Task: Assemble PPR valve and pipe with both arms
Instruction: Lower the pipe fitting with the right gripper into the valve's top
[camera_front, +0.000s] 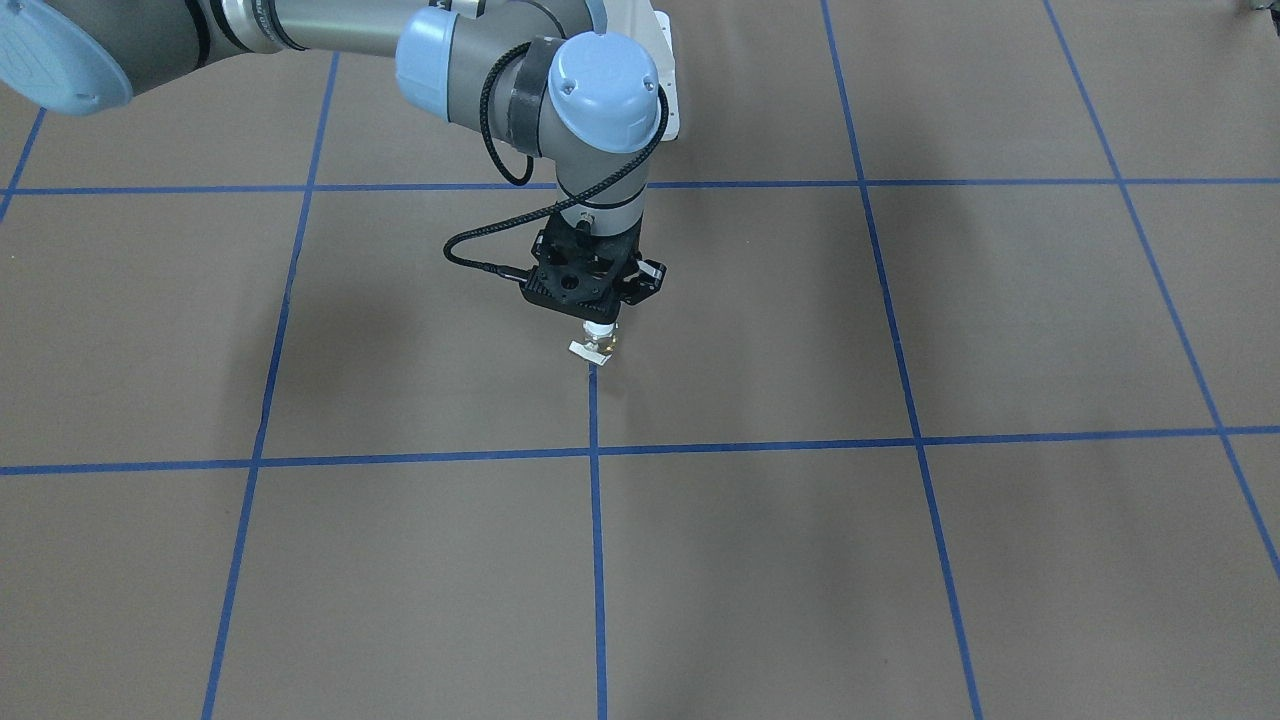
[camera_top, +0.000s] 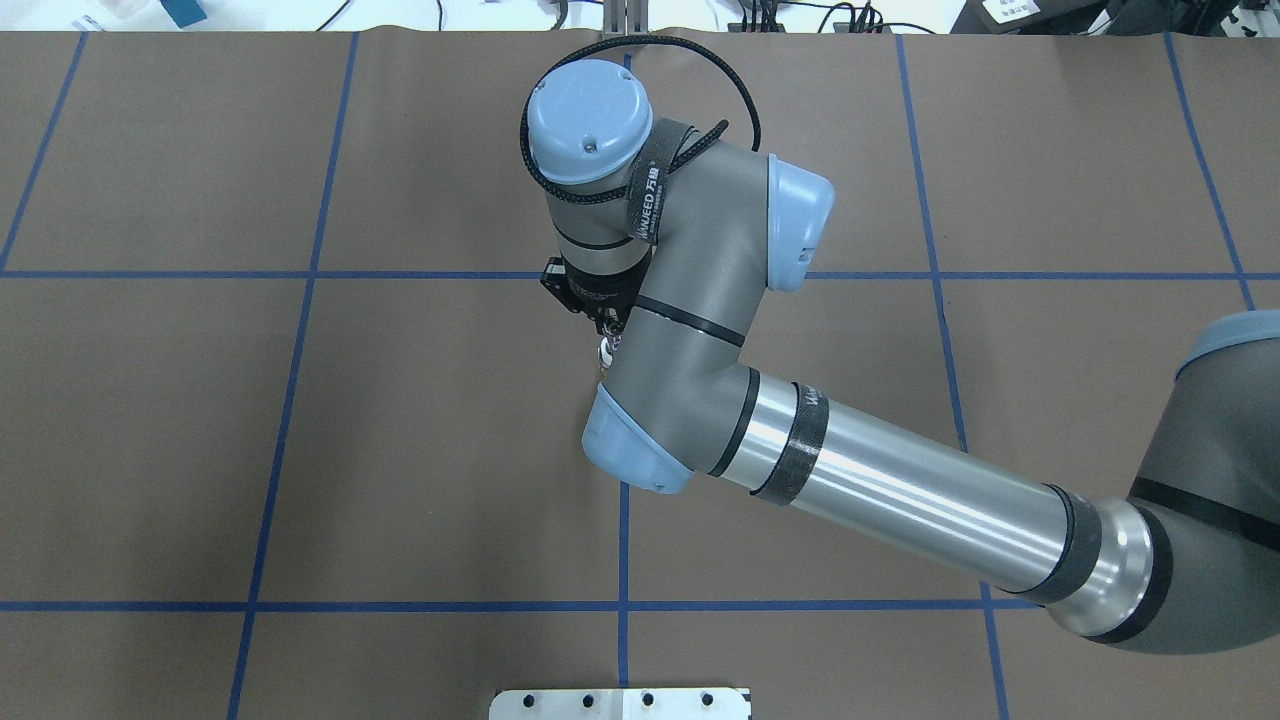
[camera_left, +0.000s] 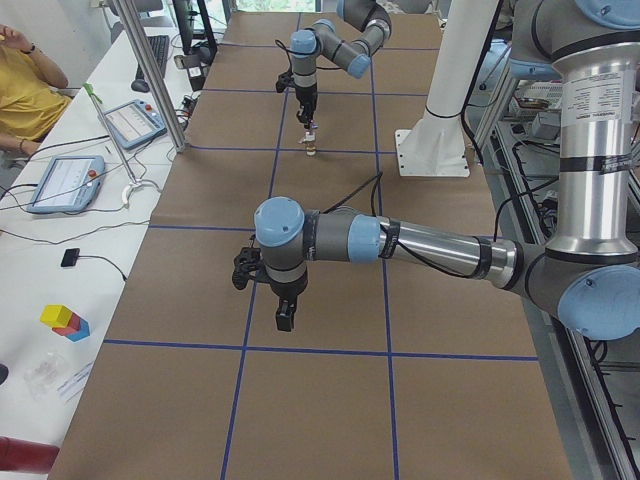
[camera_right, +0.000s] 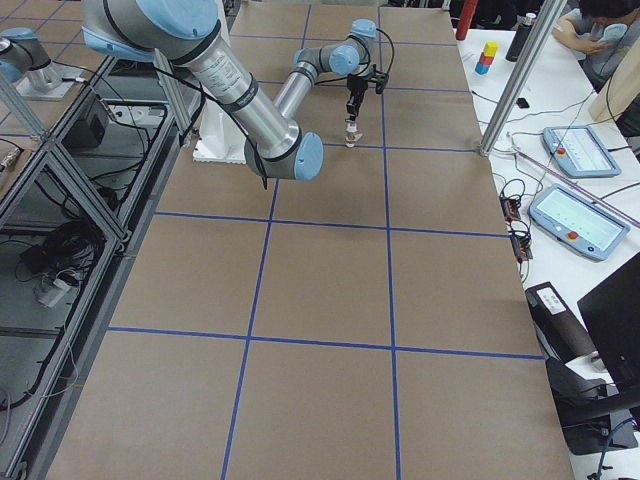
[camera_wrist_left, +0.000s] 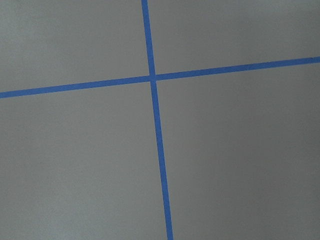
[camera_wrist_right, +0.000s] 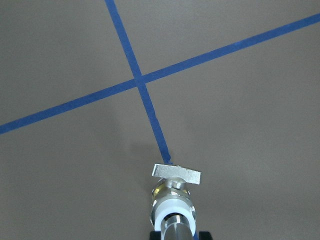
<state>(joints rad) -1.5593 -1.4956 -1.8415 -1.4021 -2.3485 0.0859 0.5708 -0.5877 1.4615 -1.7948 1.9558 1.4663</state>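
Observation:
My right gripper (camera_front: 598, 318) points straight down near the table's middle. It is shut on the pipe (camera_wrist_right: 176, 229), a short silver tube. The pipe's lower end sits in the white collar of the PPR valve (camera_wrist_right: 172, 199), which hangs below with its brass body and flat whitish tab. The valve also shows in the front-facing view (camera_front: 597, 344), over the end of a blue tape line. I cannot tell whether it touches the table. My left gripper (camera_left: 285, 318) hangs over a tape line far from the valve, and I cannot tell whether it is open or shut.
The brown table (camera_top: 300, 450) carries a blue tape grid. The white pedestal base (camera_left: 432, 150) stands by the robot. A side bench holds tablets (camera_left: 65, 182) and coloured blocks (camera_left: 64, 320). Operators sit at the bench.

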